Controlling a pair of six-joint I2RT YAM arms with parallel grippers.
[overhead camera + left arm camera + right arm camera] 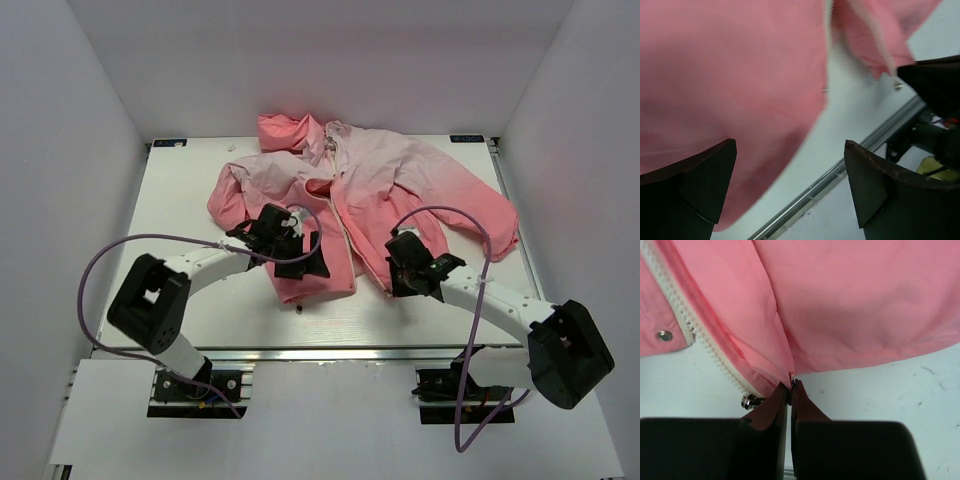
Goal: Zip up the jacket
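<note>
**Item: jacket** (385, 190). Pink, thin and crinkled, paler toward the hood (290, 130) and coral toward the hem. It lies flat on its back in the middle of the white table (190, 190), hood at the far edge, hem toward the arm bases, sleeves thrown out to either side.

**Fastening: zipper** (700, 342). Whitish teeth. At the hem the two front panels lie apart, with bare table showing between them. We cannot make out the slider.

**Fittings.** One snap stud (663, 335) sits beside the teeth. A small metal piece (747, 401) lies at the zipper's lower end; we cannot tell what it is.

**Right gripper** (790, 385). Jaws pressed together, pinching the hem edge of the panel on its own side, just beside the zipper's lower end.

**Left gripper** (790, 185). Jaws spread wide over the lower corner of the other panel, with nothing gripped. The fabric lies beneath and between the fingers.

**Step in hand, as we judge it.** Securing the two bottom ends of the zipper. One side is held and the other is not yet taken, so the task is at its beginning.

**Next move calls for.** The left jaws must close on their panel's hem close to the teeth. The two ends must then be drawn together and lined up, so the pin can seat before any pull toward the collar. Thin cloth is likely to slip or bunch.
</note>
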